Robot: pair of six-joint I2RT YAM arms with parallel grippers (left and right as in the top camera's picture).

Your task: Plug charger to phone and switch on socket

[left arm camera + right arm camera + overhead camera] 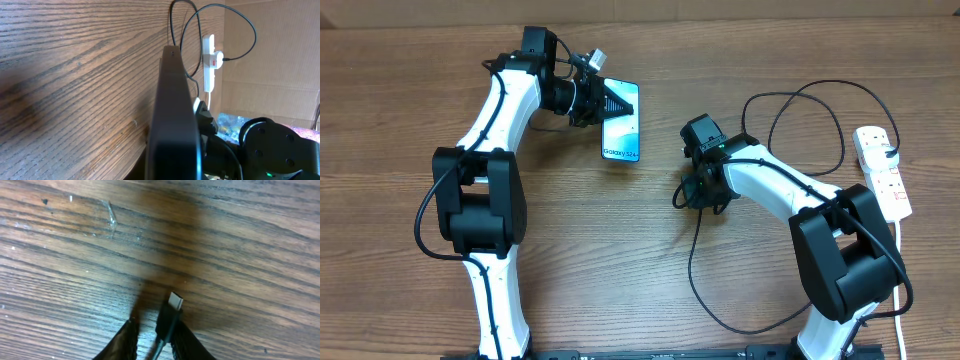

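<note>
Overhead: left arm (505, 110) reaches forward, left fingers (610, 100) clamped on slim cyan-screened phone (623, 135); right arm (770, 180) folds inward, thin black charger plug (174, 302) between right fingers (127, 340), grip unclear.

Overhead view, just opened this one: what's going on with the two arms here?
The left gripper is shut on the upper end of the phone, whose screen is lit. The right gripper has the plug tip of the charger between its fingers, though a firm grip cannot be confirmed. Plug and phone are apart, so nothing is plugged in yet. The charger's far end runs to the socket, which neither arm is touching.
</note>
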